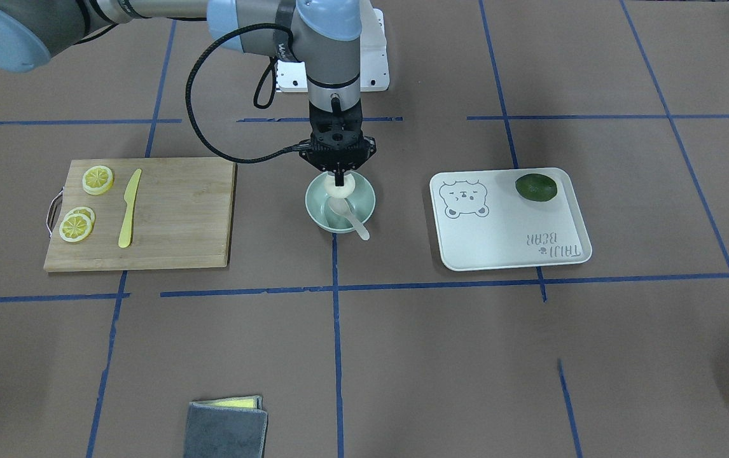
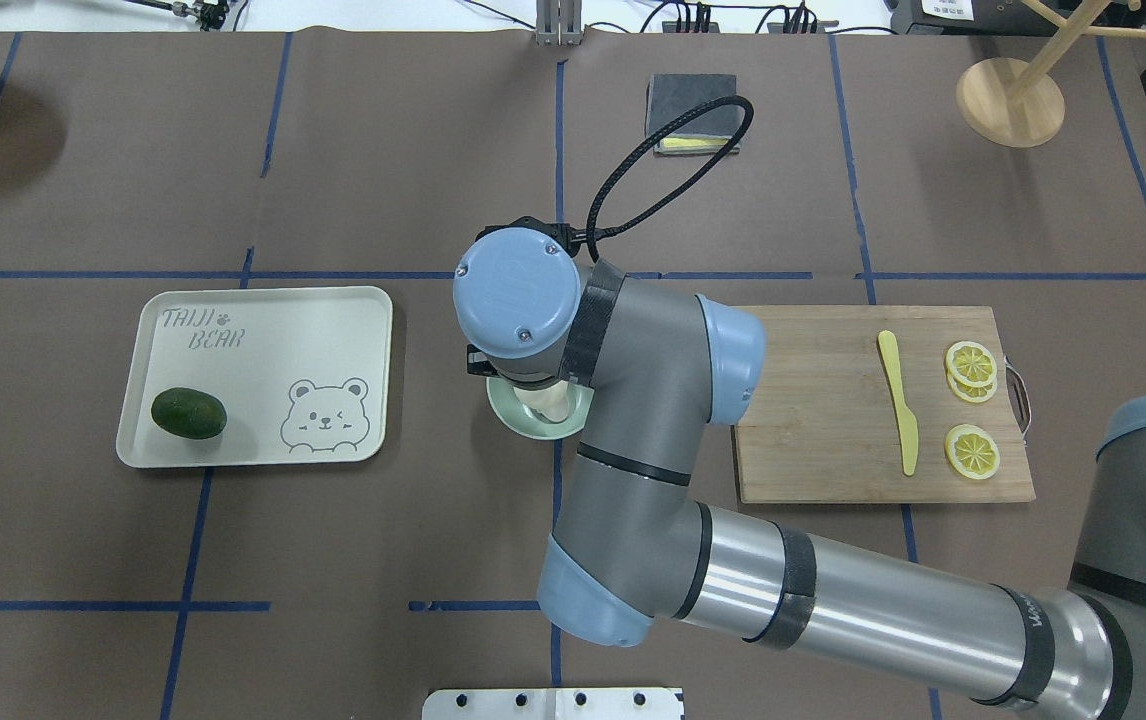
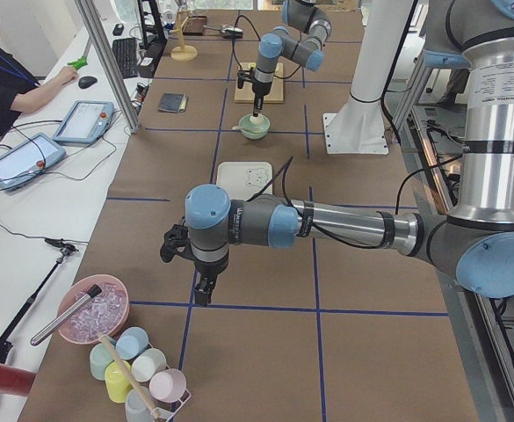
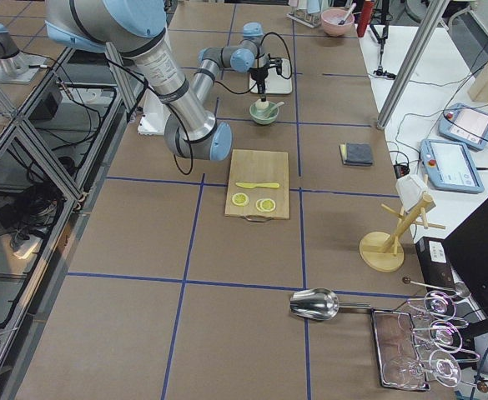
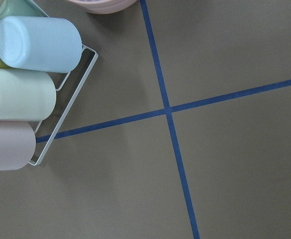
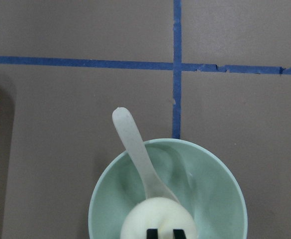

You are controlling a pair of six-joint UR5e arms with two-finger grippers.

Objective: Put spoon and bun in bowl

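The mint-green bowl (image 1: 313, 213) stands at the table's middle. The pale spoon (image 1: 355, 224) lies in it, scoop down and handle out over the rim; the right wrist view shows it too (image 6: 135, 149). My right gripper (image 1: 339, 173) points straight down over the bowl's robot-side half, its fingers close together on top of the white bun (image 1: 341, 186). In the right wrist view the bun (image 6: 157, 216) is held in the fingertips (image 6: 152, 232), in the air over the spoon's scoop and the bowl (image 6: 215, 189). My left gripper (image 3: 202, 297) hangs far off over bare table; I cannot tell if it is open or shut.
A wooden board (image 1: 180, 216) with a yellow knife (image 1: 129, 207) and lemon slices (image 1: 97, 179) lies on one side of the bowl. A white tray (image 1: 511, 235) with a dark green fruit (image 1: 536, 187) lies on the other. A cup rack (image 5: 26, 84) is near the left gripper.
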